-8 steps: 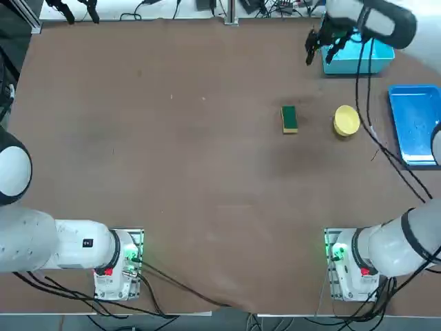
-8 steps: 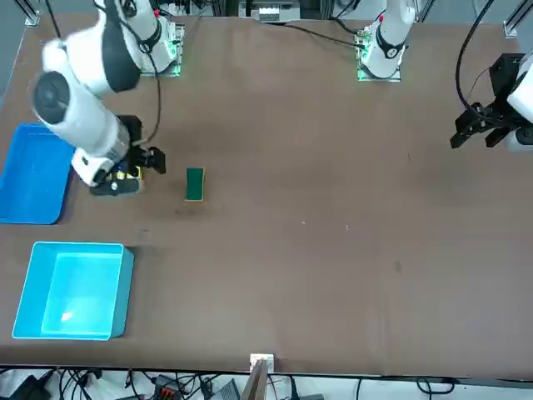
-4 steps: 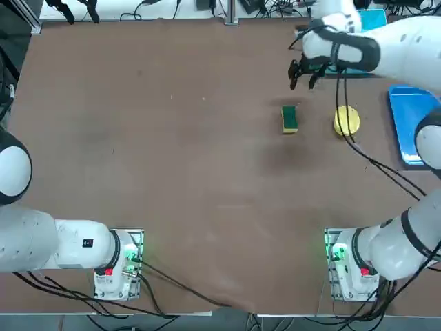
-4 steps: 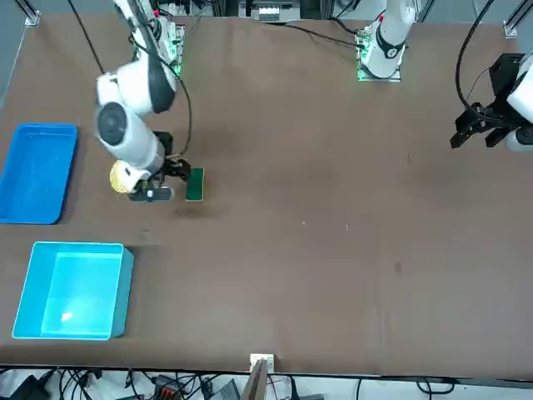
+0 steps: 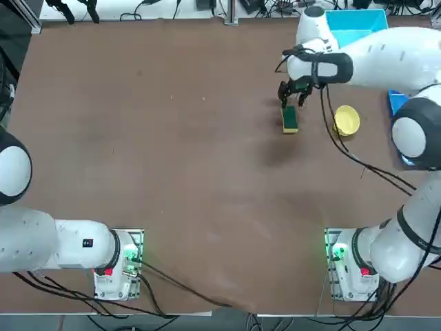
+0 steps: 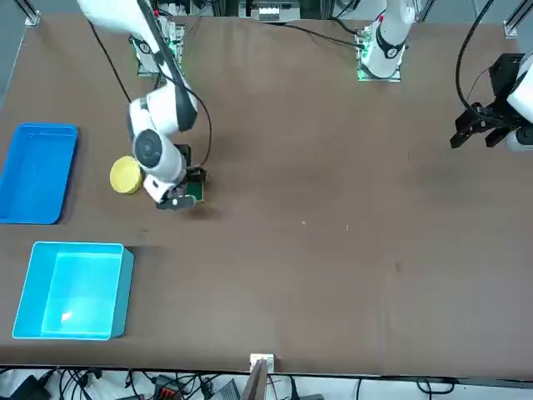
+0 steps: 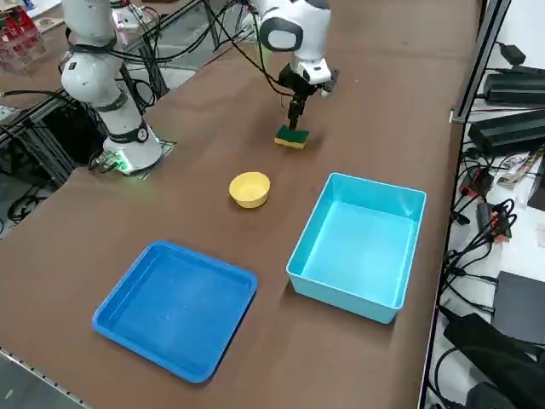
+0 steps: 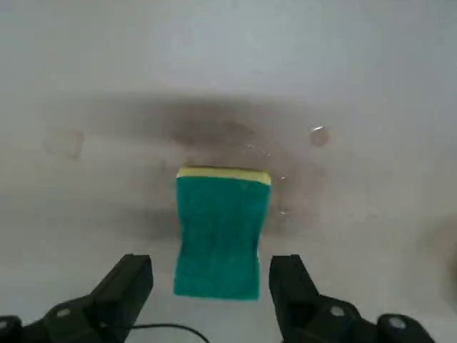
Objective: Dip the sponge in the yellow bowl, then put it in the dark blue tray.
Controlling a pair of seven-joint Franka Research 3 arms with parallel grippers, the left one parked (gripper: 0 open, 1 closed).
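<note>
Sponge (image 5: pixel 290 119) flat on the brown table (image 5: pixel 172 152), green face up (yellow layer showing along one edge in the wrist view), untouched. Just beside the sponge, toward the robot's right, yellow bowl (image 5: pixel 346 120), upright and apart from it. Past the bowl from the sponge, dark blue tray (image 7: pixel 174 307), shallow, lying flat; only a sliver of it seen from overhead behind the arm. Near the far corner, beyond the sponge and bowl, light cyan box (image 7: pixel 358 244). Above the sponge's far end, right gripper (image 5: pixel 293 96), pointing down, fingers (image 8: pixel 127 288) spread wide and holding nothing, one on each side of the sponge's width in the wrist view, not in contact with it.
</note>
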